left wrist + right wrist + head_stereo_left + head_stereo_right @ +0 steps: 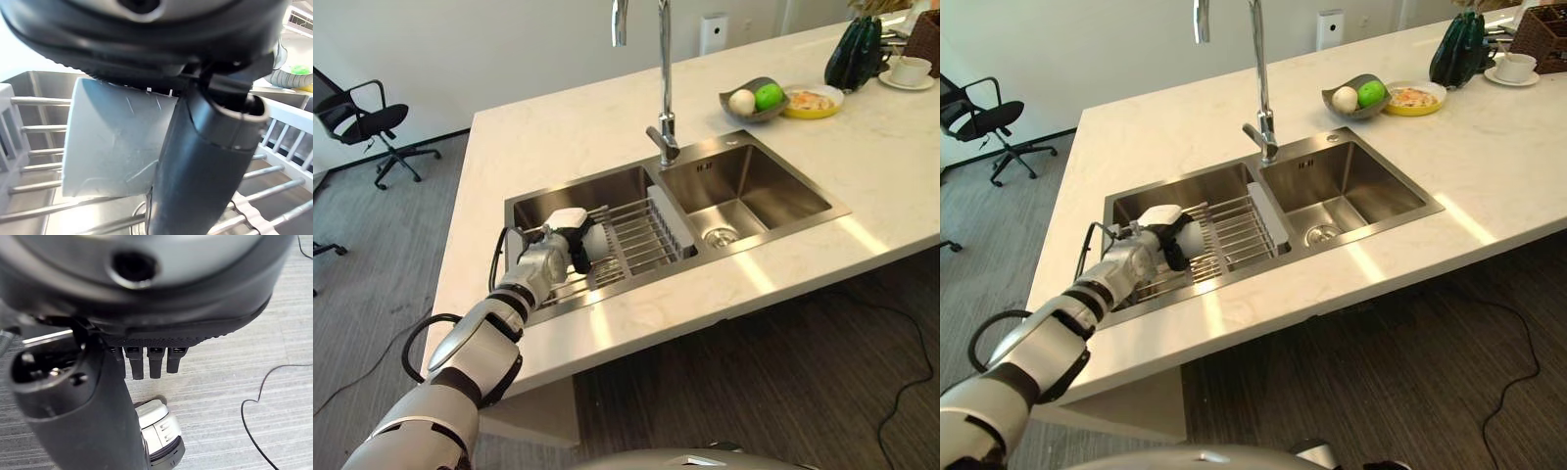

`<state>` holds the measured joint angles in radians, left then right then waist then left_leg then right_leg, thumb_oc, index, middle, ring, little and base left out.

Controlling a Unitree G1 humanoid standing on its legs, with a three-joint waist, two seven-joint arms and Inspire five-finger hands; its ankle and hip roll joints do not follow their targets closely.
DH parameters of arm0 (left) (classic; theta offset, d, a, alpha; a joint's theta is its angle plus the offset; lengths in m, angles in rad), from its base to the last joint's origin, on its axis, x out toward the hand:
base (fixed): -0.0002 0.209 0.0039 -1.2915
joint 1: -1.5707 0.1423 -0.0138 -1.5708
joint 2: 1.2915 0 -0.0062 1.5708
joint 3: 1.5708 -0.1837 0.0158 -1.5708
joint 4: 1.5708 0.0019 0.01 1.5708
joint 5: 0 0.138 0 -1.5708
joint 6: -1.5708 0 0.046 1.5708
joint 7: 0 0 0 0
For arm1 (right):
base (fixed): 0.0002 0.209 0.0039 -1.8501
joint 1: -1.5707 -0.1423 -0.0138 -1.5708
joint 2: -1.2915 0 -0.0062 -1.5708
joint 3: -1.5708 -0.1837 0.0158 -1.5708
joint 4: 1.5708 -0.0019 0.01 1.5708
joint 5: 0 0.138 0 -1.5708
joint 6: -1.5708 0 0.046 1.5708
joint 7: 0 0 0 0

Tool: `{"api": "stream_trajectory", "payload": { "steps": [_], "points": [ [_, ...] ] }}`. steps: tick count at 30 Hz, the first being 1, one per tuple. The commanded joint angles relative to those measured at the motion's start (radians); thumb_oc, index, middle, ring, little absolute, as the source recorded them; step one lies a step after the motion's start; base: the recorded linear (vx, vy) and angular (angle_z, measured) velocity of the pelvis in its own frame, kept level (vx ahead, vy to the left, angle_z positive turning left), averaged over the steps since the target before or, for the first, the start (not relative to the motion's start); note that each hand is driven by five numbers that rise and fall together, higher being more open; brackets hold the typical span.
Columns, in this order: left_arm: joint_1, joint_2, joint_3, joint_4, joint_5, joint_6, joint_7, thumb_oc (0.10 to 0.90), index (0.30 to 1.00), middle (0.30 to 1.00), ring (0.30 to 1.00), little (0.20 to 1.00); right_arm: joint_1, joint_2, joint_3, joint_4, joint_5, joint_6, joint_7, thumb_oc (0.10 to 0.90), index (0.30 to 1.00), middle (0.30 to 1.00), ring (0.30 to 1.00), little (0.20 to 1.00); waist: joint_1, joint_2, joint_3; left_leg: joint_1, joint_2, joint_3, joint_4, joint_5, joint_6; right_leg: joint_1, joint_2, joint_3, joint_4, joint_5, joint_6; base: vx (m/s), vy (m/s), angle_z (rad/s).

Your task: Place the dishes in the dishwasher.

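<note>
Two basins make up the steel sink (773, 191) set into the pale marble tabletop (558, 127); the basin on the robot's left holds a wire dish rack (641, 240) with a white rim, and the one on its right shows only its drain (720, 235). A white cup (592, 240) lies on its side on the bars of the rack; the left robot hand (570, 238) is at it, and the left wrist view shows the thumb (205, 161) lying across the cup's white wall (112, 142) with the rack bars behind — the thumb is closed against the cup, while the fingers on the far side are hidden. The right robot hand (146, 363) hangs over grey carpeted floor (230, 377) in its own wrist view; its fingers are spread open in a short row and hold nothing.

A tall tap (664, 78) rises between the two basins at the back edge. Farther along the tabletop, toward the robot's right, stands a grey bowl (751, 108) with a pale fruit (742, 101) and a green apple (768, 95) in it; just beside it sits a yellow plate (813, 101) with food — then a dark green object (854, 54) and a white cup on a saucer (909, 70). An office chair (367, 122) stands on the floor well apart, on the robot's left.
</note>
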<state>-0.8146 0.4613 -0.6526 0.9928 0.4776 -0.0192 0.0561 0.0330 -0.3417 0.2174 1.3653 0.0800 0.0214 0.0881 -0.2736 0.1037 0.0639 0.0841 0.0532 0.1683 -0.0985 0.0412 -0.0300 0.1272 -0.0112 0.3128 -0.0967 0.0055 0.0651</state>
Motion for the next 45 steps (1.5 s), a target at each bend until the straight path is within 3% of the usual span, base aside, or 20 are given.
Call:
{"api": "stream_trajectory", "payload": {
  "steps": [1,8,15,19,23,25,26,27,28,29,31,32,34,35,36,37,40,41,43,45],
  "points": [
    [0.036,0.1,0.139,-0.248,-0.126,-0.044,0.133,0.4,0.3,0.3,0.3,0.3,0.0,-0.003,-0.021,0.035,0.007,-0.014,-0.015,0.8,0.9,0.9,0.9,0.9,0.051,-0.046,0.004,0.057,0.026,-0.07,0.011,-0.073,-0.046,-0.011,-0.051,-0.058,0.015,-0.032,0.075,-0.02,-0.004,0.33],
    [0.25,0.108,0.398,-0.658,-0.292,-0.158,0.273,0.4,0.3,0.3,0.3,0.3,0.017,0.017,-0.046,0.044,0.012,-0.002,-0.041,0.8,0.9,0.9,0.9,0.9,0.097,-0.086,-0.004,0.039,0.021,-0.088,0.011,-0.072,-0.047,-0.011,-0.06,-0.089,0.009,-0.035,0.069,0.01,-0.01,0.25],
    [0.488,0.0,0.662,-1.131,-0.442,-0.266,0.375,0.4,0.3,0.3,0.3,0.3,0.027,0.043,-0.08,0.069,-0.004,0.001,-0.115,0.8,0.9,0.9,0.9,0.9,0.175,-0.112,0.004,0.015,0.019,-0.111,0.011,-0.071,-0.048,-0.018,-0.061,-0.131,0.009,-0.036,0.064,0.0,-0.018,0.09],
    [0.693,-0.011,0.772,-1.251,-0.473,-0.317,0.392,0.4,0.3,0.3,0.3,0.3,-0.043,0.089,-0.012,0.01,0.004,-0.032,-0.121,0.8,0.9,0.9,0.9,0.9,0.23,-0.112,0.003,0.027,0.023,-0.125,0.011,-0.069,-0.046,-0.002,-0.055,-0.132,0.009,-0.047,0.049,0.04,-0.034,0.11],
    [0.736,0.023,0.808,-1.299,-0.523,-0.334,0.373,0.4,0.3,0.3,0.3,0.3,-0.06,0.092,0.022,-0.01,-0.024,-0.044,-0.116,0.8,0.9,0.9,0.9,0.9,0.299,-0.115,0.042,-0.015,0.035,-0.197,0.072,-0.043,-0.059,0.01,-0.046,-0.155,0.009,-0.054,0.023,-0.04,-0.115,0.13],
    [0.763,0.055,0.836,-1.338,-0.512,-0.334,0.365,0.4,0.3,0.3,0.3,0.3,-0.07,0.073,0.044,-0.035,-0.048,-0.054,-0.116,0.8,0.9,0.9,0.9,0.9,0.349,-0.116,0.084,-0.094,0.026,-0.273,0.112,-0.017,-0.078,0.0,-0.046,-0.221,0.01,-0.058,0.014,-0.19,-0.16,0.68],
    [0.764,0.054,0.838,-1.34,-0.513,-0.333,0.364,0.4,0.3,0.3,0.3,0.3,-0.071,0.073,0.045,-0.035,-0.048,-0.054,-0.116,0.8,0.9,0.9,0.9,0.9,0.341,-0.116,0.079,-0.105,0.025,-0.281,0.113,-0.012,-0.079,-0.007,-0.045,-0.228,0.009,-0.055,0.013,-0.26,-0.184,1.04],
    [0.772,0.072,0.844,-1.373,-0.518,-0.343,0.352,0.4,0.3,0.3,0.3,0.3,-0.085,0.049,0.057,-0.052,-0.054,-0.06,-0.116,0.8,0.9,0.9,0.9,0.9,0.392,-0.095,0.111,-0.166,0.015,-0.347,0.092,0.048,-0.112,-0.029,-0.04,-0.323,0.009,-0.062,0.015,-0.16,-0.117,1.48],
    [0.772,0.071,0.844,-1.374,-0.518,-0.342,0.352,0.4,0.3,0.3,0.3,0.3,-0.086,0.048,0.057,-0.052,-0.055,-0.06,-0.116,0.8,0.9,0.9,0.9,0.9,0.386,-0.095,0.106,-0.167,0.015,-0.352,0.088,0.044,-0.112,-0.029,-0.04,-0.328,0.009,-0.068,0.014,-0.31,-0.173,1.7],
    [0.771,0.084,0.854,-1.388,-0.494,-0.34,0.36,0.4,0.3,0.3,0.3,0.3,-0.089,0.025,0.058,-0.06,-0.067,-0.069,-0.112,0.8,0.9,0.9,0.9,0.9,0.434,-0.065,0.127,-0.219,0.01,-0.365,0.02,0.137,-0.139,-0.047,-0.042,-0.442,0.009,-0.077,0.014,-0.26,-0.106,2.57],
    [0.733,0.086,0.834,-1.399,-0.473,-0.331,0.363,0.4,0.3,0.3,0.3,0.3,-0.081,0.009,0.061,-0.052,-0.1,-0.074,-0.099,0.8,0.9,0.9,0.9,0.9,0.437,-0.064,0.133,-0.282,-0.002,-0.291,0.011,0.135,-0.135,-0.076,-0.064,-0.555,0.011,-0.072,0.02,-0.36,-0.16,2.78],
    [0.716,0.085,0.823,-1.402,-0.467,-0.335,0.361,0.4,0.3,0.3,0.3,0.3,-0.075,0.004,0.063,-0.046,-0.103,-0.079,-0.098,0.8,0.9,0.9,0.9,0.9,0.438,-0.071,0.136,-0.263,0.023,-0.274,0.042,0.129,-0.133,-0.087,-0.071,-0.588,0.02,-0.066,0.021,-0.33,-0.174,2.71],
    [0.675,0.085,0.8,-1.424,-0.465,-0.34,0.347,0.4,0.3,0.3,0.3,0.3,-0.051,-0.005,0.027,-0.031,-0.082,-0.082,-0.09,0.8,0.9,0.9,0.9,0.9,0.412,-0.1,0.11,-0.226,0.134,-0.098,0.169,0.061,-0.131,-0.072,-0.105,-0.727,0.025,-0.078,0.015,-0.26,-0.115,2.29],
    [0.655,0.078,0.781,-1.435,-0.476,-0.341,0.327,0.4,0.3,0.3,0.3,0.3,-0.037,-0.008,0.01,-0.016,-0.07,-0.082,-0.092,0.8,0.9,0.9,0.9,0.9,0.402,-0.1,0.108,-0.208,0.151,-0.066,0.175,0.031,-0.131,-0.057,-0.119,-0.793,0.022,-0.069,0.015,-0.12,0.13,2.47],
    [0.633,0.071,0.763,-1.447,-0.489,-0.353,0.3,0.4,0.3,0.3,0.3,0.3,-0.037,0.008,-0.032,-0.02,-0.012,-0.081,-0.097,0.8,0.9,0.9,0.9,0.9,0.39,-0.109,0.081,-0.11,0.255,0.021,0.222,0.016,-0.172,-0.036,-0.152,-0.872,0.019,-0.06,0.026,-0.06,0.185,2.88],
    [0.631,0.071,0.761,-1.446,-0.49,-0.353,0.298,0.4,0.3,0.3,0.3,0.3,-0.036,0.009,-0.034,-0.02,-0.01,-0.081,-0.098,0.8,0.9,0.9,0.9,0.9,0.391,-0.107,0.085,-0.105,0.256,0.019,0.219,0.016,-0.174,-0.03,-0.151,-0.875,0.018,-0.059,0.028,-0.03,0.254,2.96],
    [0.618,0.065,0.745,-1.458,-0.501,-0.351,0.275,0.4,0.3,0.3,0.3,0.3,-0.028,0.047,-0.057,-0.057,0.035,-0.076,-0.116,0.8,0.9,0.9,0.9,0.9,0.386,-0.107,0.035,0.006,0.336,0.142,0.17,0.051,-0.221,-0.022,-0.236,-1.014,0.025,0.02,0.067,-0.04,0.386,1.38],
    [0.619,0.065,0.744,-1.459,-0.501,-0.35,0.275,0.4,0.3,0.3,0.3,0.3,-0.027,0.047,-0.057,-0.058,0.035,-0.075,-0.117,0.8,0.9,0.9,0.9,0.9,0.384,-0.108,0.033,0.006,0.334,0.14,0.166,0.052,-0.22,-0.021,-0.238,-1.017,0.024,0.024,0.07,-0.05,0.426,1.34],
    [0.614,0.068,0.742,-1.461,-0.496,-0.342,0.275,0.4,0.3,0.3,0.3,0.3,-0.017,0.059,-0.072,-0.063,0.046,-0.072,-0.131,0.8,0.9,0.9,0.9,0.9,0.384,-0.1,0.007,0.007,0.321,0.225,0.091,0.03,-0.218,-0.012,-0.283,-1.082,0.027,0.066,0.095,-0.05,0.371,1.38],
    [0.626,0.063,0.741,-1.464,-0.483,-0.323,0.26,0.4,0.3,0.3,0.3,0.3,-0.015,0.081,-0.095,-0.074,0.075,-0.07,-0.142,0.8,0.9,0.9,0.9,0.9,0.389,-0.097,-0.005,-0.011,0.271,0.217,0.046,0.001,-0.186,-0.003,-0.31,-1.093,0.04,0.095,0.12,0.02,0.467,1.82]
  ]
}}
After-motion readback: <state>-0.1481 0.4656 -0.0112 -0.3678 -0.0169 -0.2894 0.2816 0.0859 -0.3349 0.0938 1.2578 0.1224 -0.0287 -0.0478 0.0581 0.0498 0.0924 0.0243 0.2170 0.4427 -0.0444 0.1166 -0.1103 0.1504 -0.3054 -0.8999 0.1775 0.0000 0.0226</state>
